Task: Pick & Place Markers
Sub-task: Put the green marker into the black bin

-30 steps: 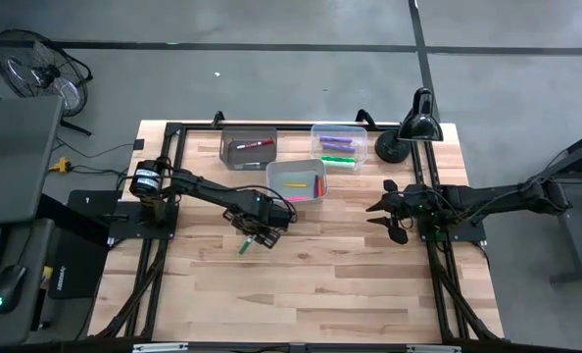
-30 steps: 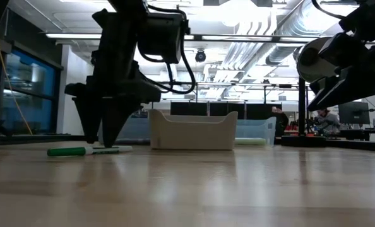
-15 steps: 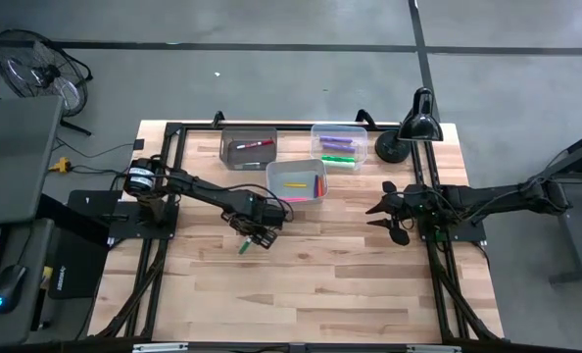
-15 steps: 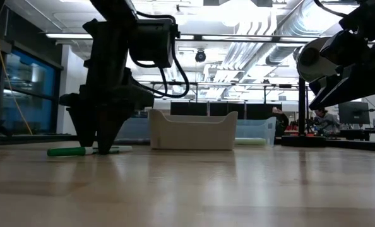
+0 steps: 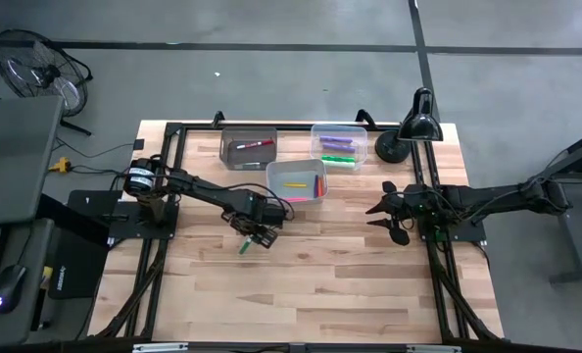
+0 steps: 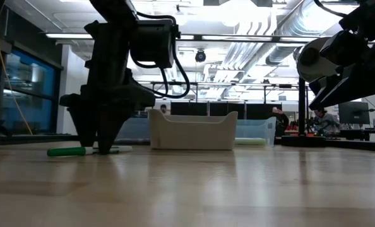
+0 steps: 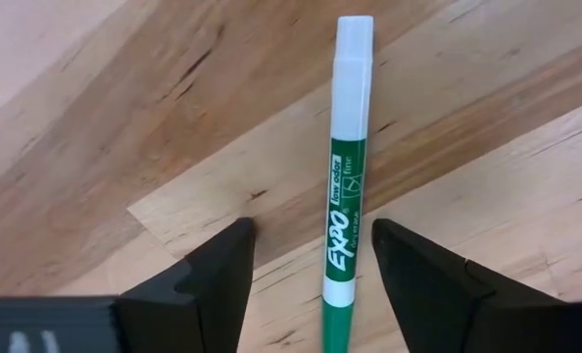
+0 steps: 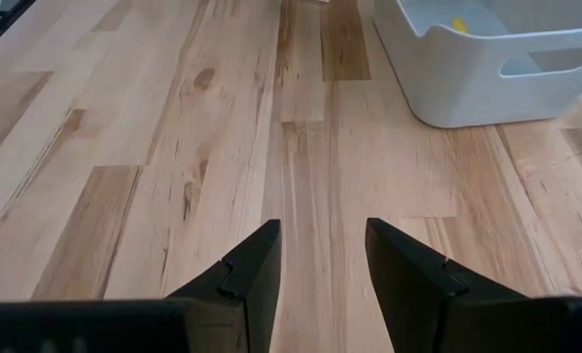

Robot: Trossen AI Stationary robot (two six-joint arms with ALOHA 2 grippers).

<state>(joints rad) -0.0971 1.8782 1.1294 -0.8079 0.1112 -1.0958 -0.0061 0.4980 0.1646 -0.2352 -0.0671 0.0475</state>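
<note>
Left tool (image 7: 311, 275) lowered over past sec. to table (image 5: 350, 284), fingers spread w/ green marker (image 7: 346, 226) lying between, not yet pinched. Ready to close, by the look. Right tool (image 8: 320, 260) spread, empty, parked well apart. Other markers in bins (image 5: 296, 191).

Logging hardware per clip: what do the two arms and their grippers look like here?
Both arms are dark, slim, jointed links with black cables looped along them. The left arm has a silver-and-black cylindrical joint near its base. The left gripper and right gripper each have two matte black, wedge-shaped fingers.
</note>
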